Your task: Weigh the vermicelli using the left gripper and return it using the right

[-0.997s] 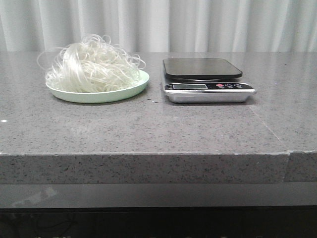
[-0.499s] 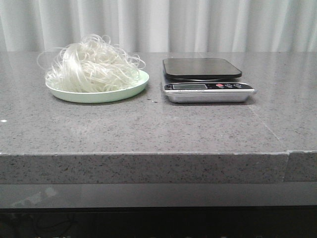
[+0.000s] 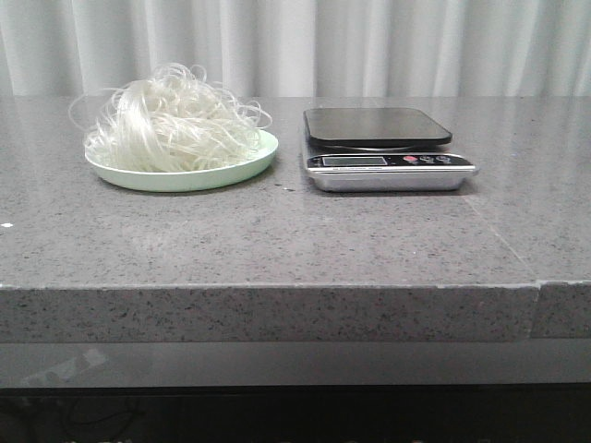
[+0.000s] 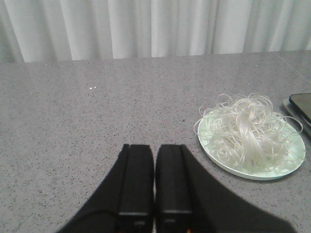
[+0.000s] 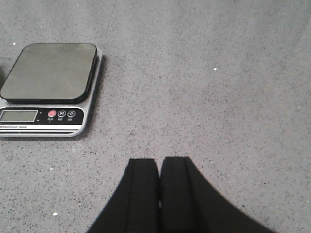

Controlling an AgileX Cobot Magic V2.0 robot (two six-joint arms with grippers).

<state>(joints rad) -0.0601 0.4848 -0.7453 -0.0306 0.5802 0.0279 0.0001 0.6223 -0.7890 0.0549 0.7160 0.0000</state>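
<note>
The vermicelli [image 3: 171,120] is a fluffy nest of thin white strands heaped on a pale green plate [image 3: 242,167] at the table's left. It also shows in the left wrist view [image 4: 248,131] on the plate [image 4: 296,160]. A kitchen scale [image 3: 379,148] with a black platform stands to the plate's right, bare; it also shows in the right wrist view [image 5: 48,87]. My left gripper [image 4: 154,148] is shut and empty, apart from the plate. My right gripper [image 5: 160,160] is shut and empty, apart from the scale. Neither gripper shows in the front view.
The grey speckled stone table [image 3: 295,240] has its front edge near the camera, with a seam [image 3: 538,286] at the right. White curtains [image 3: 295,46] hang behind the table.
</note>
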